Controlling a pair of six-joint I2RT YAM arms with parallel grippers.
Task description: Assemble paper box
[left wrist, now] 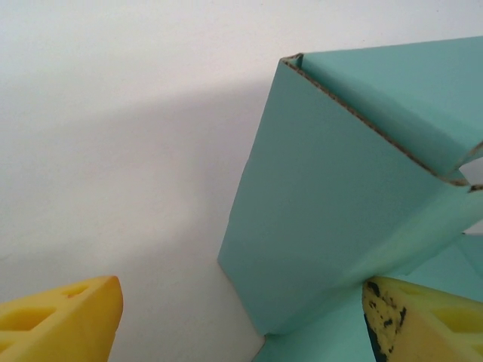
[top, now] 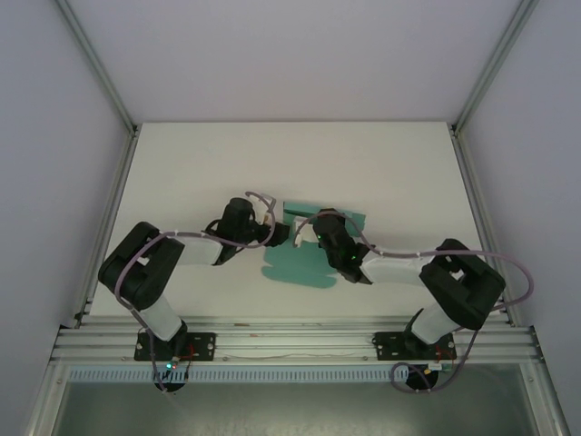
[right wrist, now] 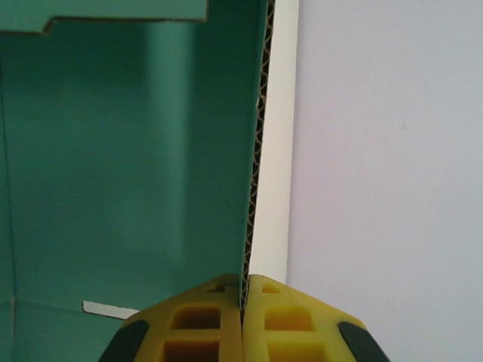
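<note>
The teal-green paper box (top: 295,268) lies partly folded at the table's middle, between both arms. In the left wrist view a raised panel of the paper box (left wrist: 332,211) stands up, its corrugated edge showing at the top. My left gripper (left wrist: 241,328) is open around that panel's lower corner, with one yellow finger (left wrist: 64,320) well clear on the left and the other finger (left wrist: 423,320) close against the card. My right gripper (right wrist: 243,302) is shut on the thin edge of an upright wall of the paper box (right wrist: 128,166). From above, the left gripper (top: 283,233) and right gripper (top: 307,232) meet at the box's far side.
The white table (top: 182,173) spreads out around the box. Grey enclosure walls and aluminium posts (top: 109,195) border it left and right. A metal rail (top: 290,341) carries the arm bases along the near edge.
</note>
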